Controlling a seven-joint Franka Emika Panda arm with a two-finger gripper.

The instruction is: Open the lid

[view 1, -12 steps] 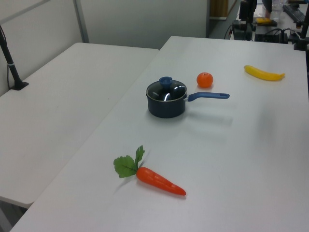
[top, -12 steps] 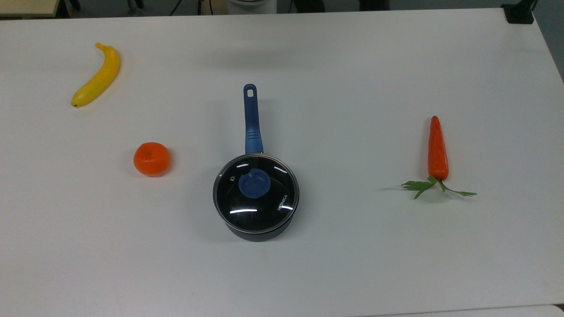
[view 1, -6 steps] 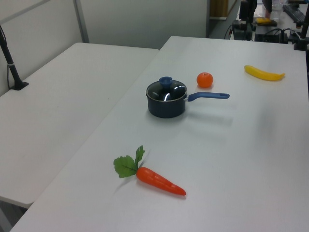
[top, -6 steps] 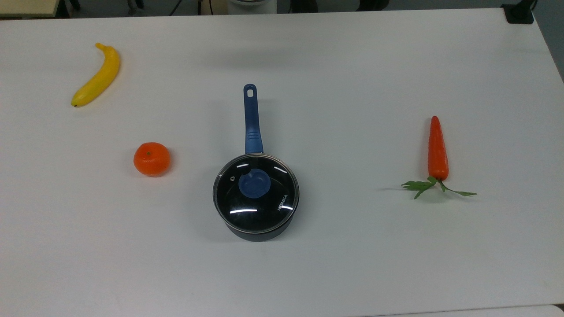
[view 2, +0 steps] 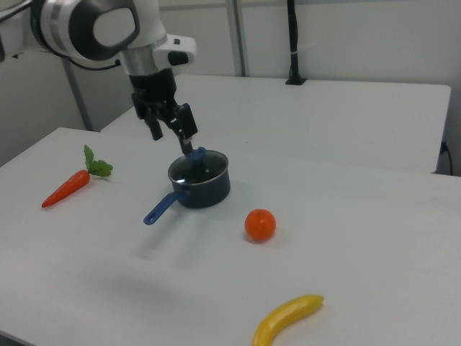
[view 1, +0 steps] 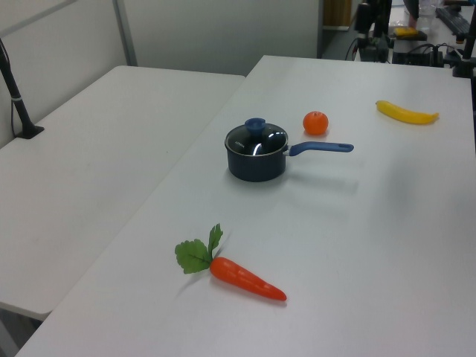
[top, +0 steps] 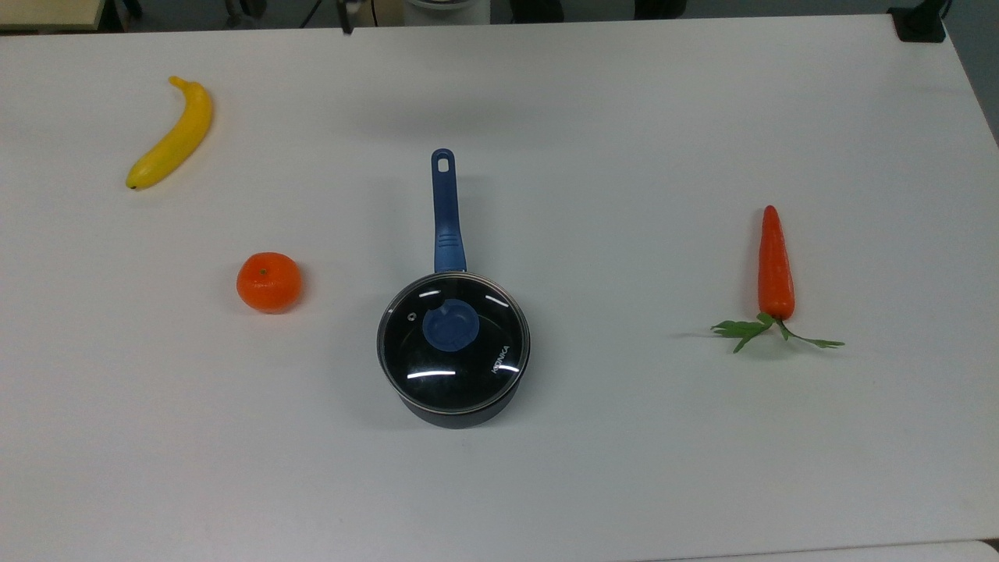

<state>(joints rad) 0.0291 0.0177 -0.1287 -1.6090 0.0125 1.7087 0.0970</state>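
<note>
Glass lid [top: 453,343] sits on its saucepan [view 2: 199,184], below the empty, open-jawed gripper [view 2: 171,137].

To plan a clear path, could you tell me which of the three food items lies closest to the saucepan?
The round orange, just off the top view's left of the saucepan.

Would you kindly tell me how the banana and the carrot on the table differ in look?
The curved yellow banana is smooth, bent and bare, while the tapered orange carrot is straight with green leaves at its thick end. In the top view the banana lies at the far left, the carrot at the right. Both lie flat on the white table, apart from everything else.
</note>
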